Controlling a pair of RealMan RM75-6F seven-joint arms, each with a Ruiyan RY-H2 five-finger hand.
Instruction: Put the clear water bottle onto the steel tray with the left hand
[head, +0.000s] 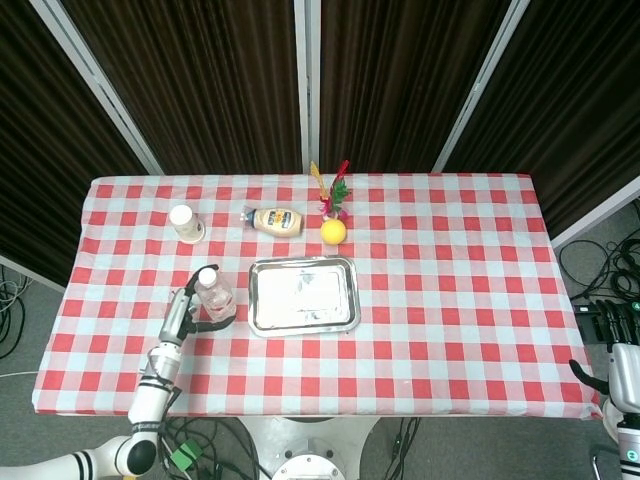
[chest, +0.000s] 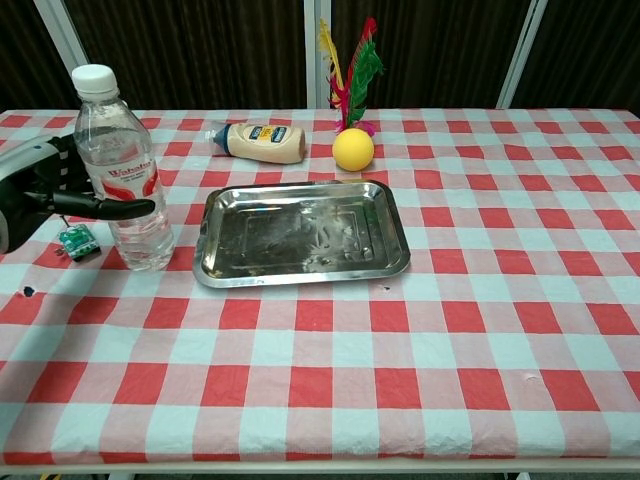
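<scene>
The clear water bottle (head: 213, 293) (chest: 125, 170) with a white cap and red label stands on the checked cloth, just left of the steel tray (head: 303, 295) (chest: 300, 235). My left hand (head: 185, 310) (chest: 50, 190) grips it from the left: the thumb crosses the front of the label and the fingers reach behind. The bottle leans slightly towards the tray, its base still on the cloth. The tray holds nothing. My right hand (head: 620, 365) hangs off the table's right end, low at the frame corner, fingers apart and holding nothing.
A small green part (chest: 77, 242) lies by the bottle's base, under my left hand. Behind stand a white cup (head: 186, 222), a lying mayonnaise bottle (head: 277, 220) (chest: 258, 141), a yellow ball (head: 333, 231) (chest: 352, 149) and a feather shuttlecock (chest: 350, 65).
</scene>
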